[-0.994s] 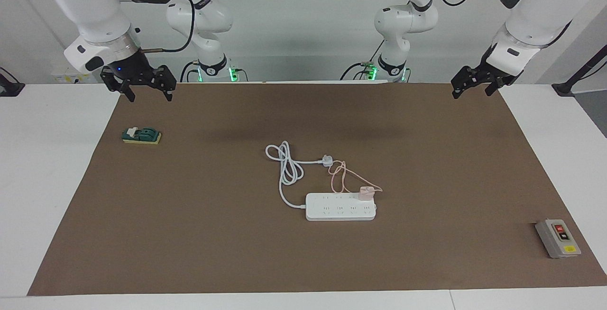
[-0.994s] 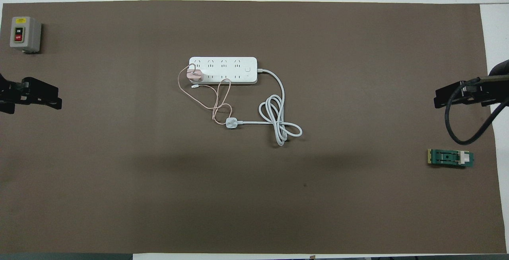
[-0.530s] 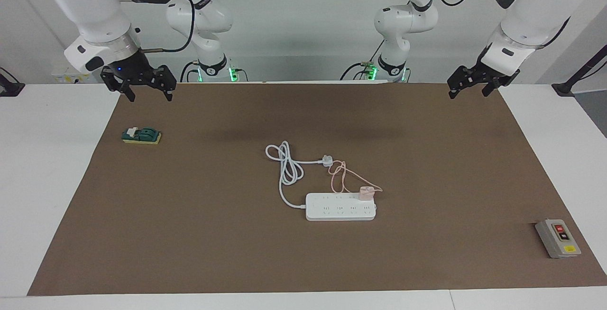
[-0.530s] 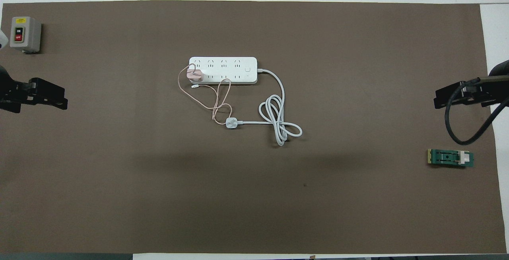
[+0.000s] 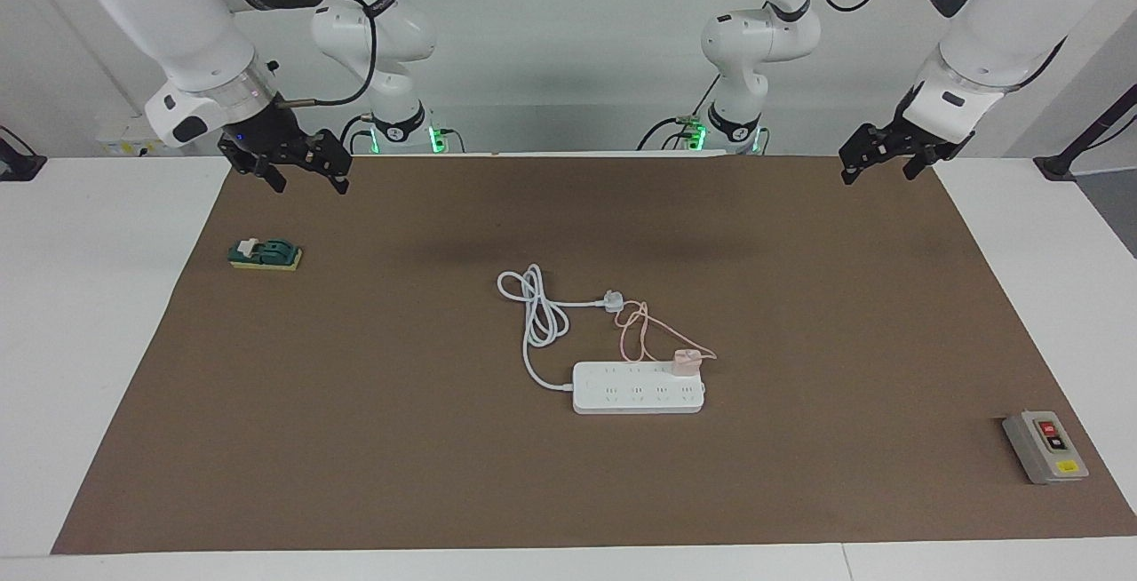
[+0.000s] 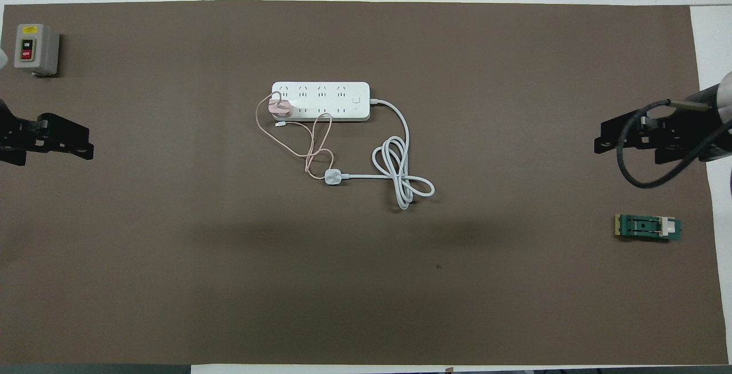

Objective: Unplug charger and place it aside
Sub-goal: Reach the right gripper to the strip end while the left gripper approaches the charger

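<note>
The charger [image 5: 685,362], a small pale pink cube, is plugged into the end socket of the white power strip [image 5: 638,388] at the middle of the brown mat. Its thin pink cable [image 5: 635,332] loops on the mat nearer to the robots. It also shows in the overhead view [image 6: 280,108] on the strip [image 6: 320,101]. My left gripper [image 5: 879,174] is open and empty in the air over the mat's edge at the left arm's end [image 6: 80,145]. My right gripper [image 5: 309,183] is open and empty over the mat's edge at the right arm's end [image 6: 629,145].
The strip's thick white cord [image 5: 533,306] coils nearer to the robots and ends in a white plug [image 5: 612,300] beside the pink cable. A green switch block [image 5: 265,254] lies under the right gripper's side. A grey push-button box [image 5: 1045,447] sits at the left arm's end.
My right gripper has shifted a little toward the middle of the table. My left gripper has barely moved. The charger and strip are unchanged.
</note>
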Controlling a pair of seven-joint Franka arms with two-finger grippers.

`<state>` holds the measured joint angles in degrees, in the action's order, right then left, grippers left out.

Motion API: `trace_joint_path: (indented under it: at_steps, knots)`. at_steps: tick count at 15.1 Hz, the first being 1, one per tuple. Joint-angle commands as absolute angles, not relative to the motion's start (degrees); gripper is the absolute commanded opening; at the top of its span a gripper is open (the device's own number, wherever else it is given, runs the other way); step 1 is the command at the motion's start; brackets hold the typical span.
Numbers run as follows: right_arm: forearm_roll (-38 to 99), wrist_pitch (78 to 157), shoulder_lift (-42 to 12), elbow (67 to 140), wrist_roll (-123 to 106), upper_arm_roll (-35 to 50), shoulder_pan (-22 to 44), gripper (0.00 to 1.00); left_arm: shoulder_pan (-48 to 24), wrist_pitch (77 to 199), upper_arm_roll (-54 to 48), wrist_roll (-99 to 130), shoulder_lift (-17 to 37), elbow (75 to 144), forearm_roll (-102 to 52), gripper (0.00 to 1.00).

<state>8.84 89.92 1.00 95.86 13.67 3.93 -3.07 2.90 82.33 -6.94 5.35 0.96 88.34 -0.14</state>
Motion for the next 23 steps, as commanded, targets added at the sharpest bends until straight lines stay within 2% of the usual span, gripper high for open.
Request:
trace_joint_path:
  at_steps: [1, 8, 11, 18, 23]
  knots:
    - [14.83, 95.08, -0.51, 99.32, 28.15, 4.04, 0.25, 1.00, 3.51, 82.44, -7.12, 10.78, -0.26, 90.43, 0.26, 1.00]
    - [28.72, 108.70, -10.00, 98.88, 55.16, 4.04, 9.30, 1.00, 2.46, 86.04, -7.38, 30.54, 1.05, 90.88, -1.76, 1.00]
    - [34.52, 114.69, -13.79, 98.79, 62.56, 4.04, 12.47, 1.00, -0.78, 90.07, -7.38, 49.95, 5.34, 90.09, -4.48, 1.00]
    - [47.44, 119.17, -29.78, 88.78, 69.25, 4.04, 15.64, 1.00, -4.39, 101.49, -7.47, 82.49, 12.65, 89.38, -6.05, 1.00]
    - [56.75, 119.01, -38.47, 83.69, 69.70, 4.04, 16.52, 1.00, -5.97, 107.40, -7.38, 91.83, 16.69, 89.04, -8.26, 1.00]
